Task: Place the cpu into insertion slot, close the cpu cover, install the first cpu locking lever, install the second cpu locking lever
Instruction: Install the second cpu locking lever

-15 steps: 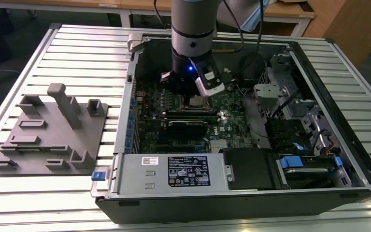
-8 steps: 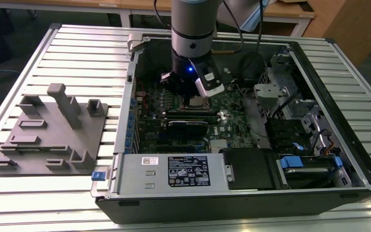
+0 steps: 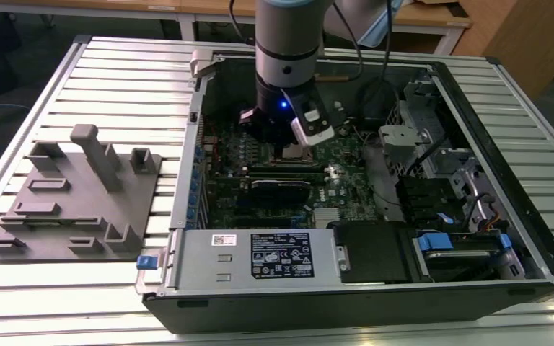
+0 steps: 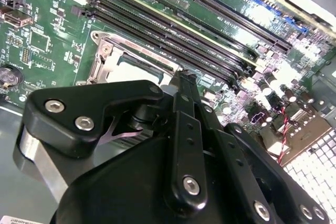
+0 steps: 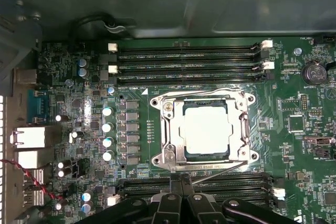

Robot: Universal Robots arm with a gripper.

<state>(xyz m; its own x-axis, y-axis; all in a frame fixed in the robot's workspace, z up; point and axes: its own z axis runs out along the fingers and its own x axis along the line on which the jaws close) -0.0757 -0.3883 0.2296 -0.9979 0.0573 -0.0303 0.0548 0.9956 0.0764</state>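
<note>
The cpu (image 5: 206,129) lies flat in the insertion slot (image 5: 251,155), its silver-grey top showing through the square opening of the cpu cover (image 5: 171,129), which is down over it. One thin locking lever (image 5: 199,91) runs along the socket's edge beside the memory slots. On the opposite edge a second lever (image 5: 220,170) stands slanted. My gripper (image 5: 181,181) is shut, its tips just off that edge by the slanted lever's end. In the exterior view my gripper (image 3: 291,140) hangs low over the cpu (image 3: 299,152). The second wrist view has the gripper (image 4: 181,77) at the cover (image 4: 105,59).
Long black memory slots (image 5: 189,59) flank the socket on two sides. A row of capacitors (image 5: 107,132) stands near it. A silver power supply box (image 3: 257,259) and drive bays (image 3: 450,249) fill the case's near side. A grey fixture (image 3: 75,194) sits on the table (image 3: 113,79).
</note>
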